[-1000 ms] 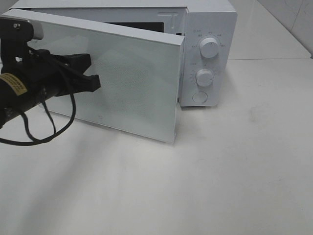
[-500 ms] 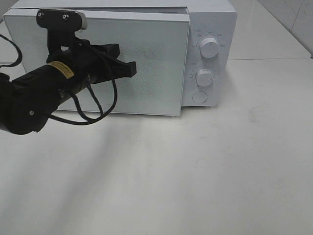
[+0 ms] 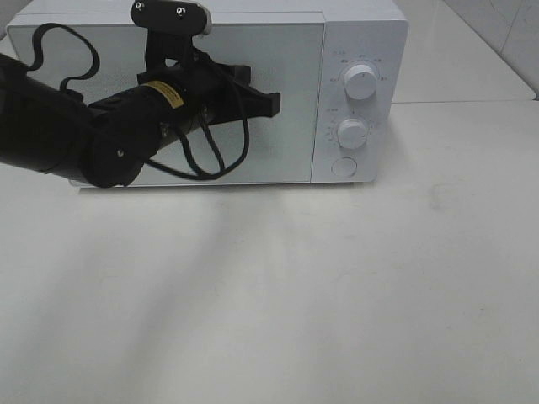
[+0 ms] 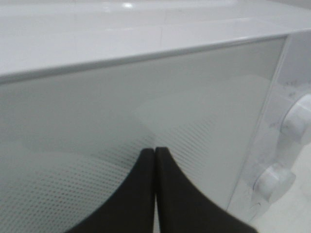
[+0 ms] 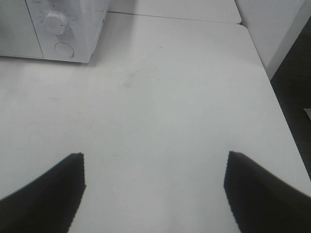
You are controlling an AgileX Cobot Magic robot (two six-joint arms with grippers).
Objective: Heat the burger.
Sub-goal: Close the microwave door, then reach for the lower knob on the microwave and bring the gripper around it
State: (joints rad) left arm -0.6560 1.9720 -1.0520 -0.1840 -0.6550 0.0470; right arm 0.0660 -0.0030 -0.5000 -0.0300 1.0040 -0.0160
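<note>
The burger does not show in any view. A white microwave (image 3: 362, 34) stands at the back of the table, and its frosted door (image 3: 290, 143) lies flush with its front. My left gripper (image 3: 274, 103) is shut and empty, its tips against the right part of the door. In the left wrist view the two black fingertips (image 4: 146, 160) of the left gripper (image 4: 154, 149) meet right at the dotted door glass (image 4: 73, 121). The right gripper (image 5: 155, 154) hangs open over bare table, nothing between its fingers, well to the right of the microwave (image 5: 73, 29).
On the microwave's right panel are two round knobs (image 3: 360, 82) (image 3: 352, 133) and a round button (image 3: 344, 167). The white table (image 3: 337, 295) stretches in front. Its right edge (image 5: 272, 77) drops off beside a white wall.
The microwave door has swung from half open to closed. My left gripper has moved right and toward the back with it, staying shut. The right gripper has not moved.
</note>
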